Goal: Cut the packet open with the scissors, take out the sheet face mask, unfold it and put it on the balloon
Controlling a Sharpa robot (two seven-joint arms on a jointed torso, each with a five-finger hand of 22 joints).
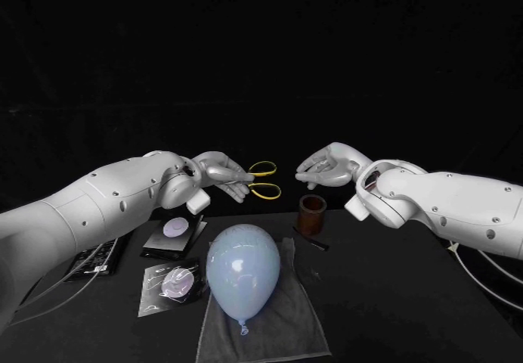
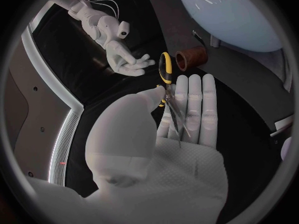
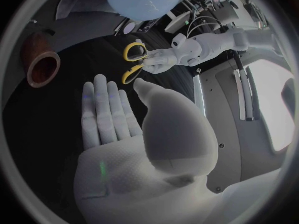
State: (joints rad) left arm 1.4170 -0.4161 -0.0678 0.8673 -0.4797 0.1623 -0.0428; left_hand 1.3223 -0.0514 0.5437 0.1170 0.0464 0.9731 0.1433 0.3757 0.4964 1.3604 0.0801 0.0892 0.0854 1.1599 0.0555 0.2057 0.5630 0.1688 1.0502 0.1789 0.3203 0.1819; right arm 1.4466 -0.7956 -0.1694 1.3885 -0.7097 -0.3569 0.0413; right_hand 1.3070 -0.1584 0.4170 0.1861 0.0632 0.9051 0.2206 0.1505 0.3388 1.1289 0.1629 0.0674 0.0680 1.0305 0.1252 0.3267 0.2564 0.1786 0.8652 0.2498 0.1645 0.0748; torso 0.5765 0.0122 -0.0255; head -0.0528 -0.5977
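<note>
Scissors (image 1: 263,180) with 2 yellow handle loops hang in the air above the far part of the black table (image 1: 403,295), gripped by the left hand (image 1: 221,174). In the left wrist view the blades lie along that hand's straight fingers with the thumb pressed onto them, and the loops stick out past the fingertips. The loops point toward the right hand (image 1: 323,168), which is near them but apart, with a clear gap between. The right hand holds nothing: in the right wrist view its fingers stretch out straight, the thumb stands off to one side and the palm is bare. In the head view the 2 hands are level and face each other.

Below them the pale blue balloon (image 1: 243,271) lies on a grey cloth (image 1: 273,333), its knot toward the robot. The packet (image 1: 170,286) lies flat on the table just beside the balloon on the left arm's side, its edge at the cloth's edge, well apart from both hands; whether it is cut I cannot tell. Beyond the packet sits a black box (image 1: 174,236) with a pale round mark on top. A brown cup (image 1: 312,215) stands upright near the balloon's far end, below the right hand
</note>
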